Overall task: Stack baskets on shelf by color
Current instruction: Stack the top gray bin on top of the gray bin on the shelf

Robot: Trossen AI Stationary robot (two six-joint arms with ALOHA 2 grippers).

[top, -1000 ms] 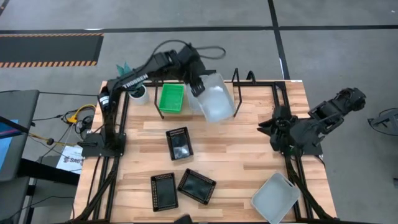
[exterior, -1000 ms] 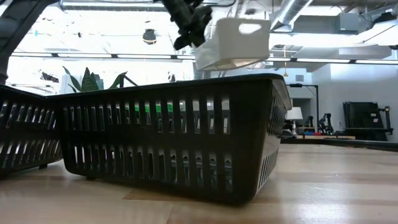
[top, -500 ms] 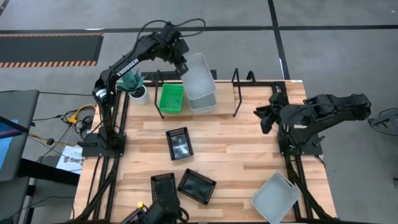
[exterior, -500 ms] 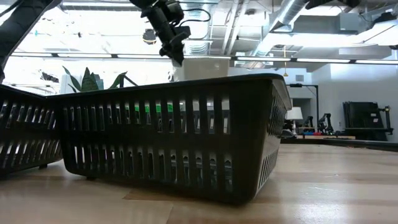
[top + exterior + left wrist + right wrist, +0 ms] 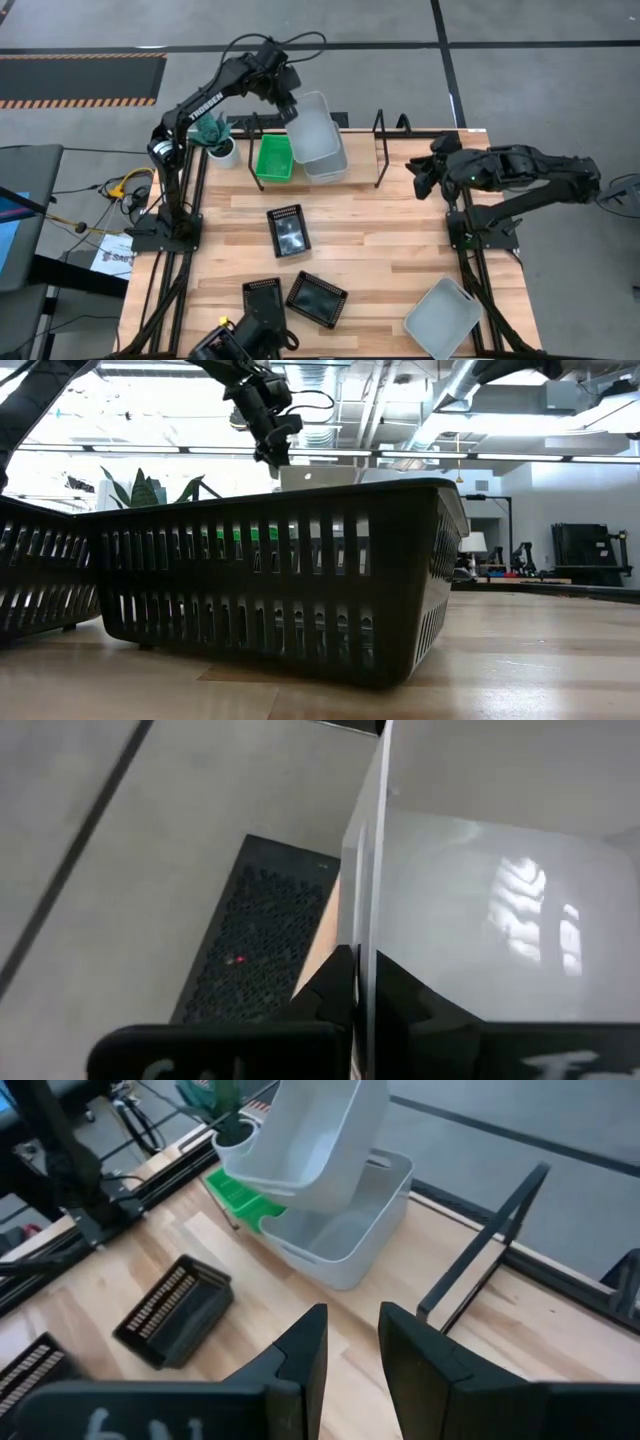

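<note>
My left gripper [image 5: 288, 105] reaches over the table's far edge, shut on a translucent white basket [image 5: 313, 128], which tilts above a second white basket [image 5: 330, 163] on the shelf [image 5: 362, 168]. A green basket [image 5: 274, 158] sits beside them, between the black wire uprights [image 5: 380, 148]. My right gripper [image 5: 420, 176] hovers open to the right of the shelf, touching nothing. Three black mesh baskets [image 5: 288, 230] [image 5: 316, 298] [image 5: 264, 300] and a third white basket [image 5: 443, 317] rest on the tabletop. In the low view the nearest black basket [image 5: 280, 580] hides most of the shelf. My left gripper pinches the held basket's side wall at its rim [image 5: 368, 935], one finger [image 5: 325, 995] outside and one [image 5: 430, 1010] inside. It comes from above on the far-left side. The basket [image 5: 310, 1130] is tilted, its low end over the second white basket [image 5: 345, 1230]; whether they touch I cannot tell.
A potted plant [image 5: 212, 135] stands at the table's far left corner beside the left arm. Bare wood lies between the shelf and the black baskets. The table frame's black rails [image 5: 468, 260] run along both sides.
My left gripper has swung toward the table's far left and come down, carrying the white basket from above the shelf's right part to over the second white basket. My right arm has stretched toward the shelf, and its gripper has moved left and toward the far edge.
</note>
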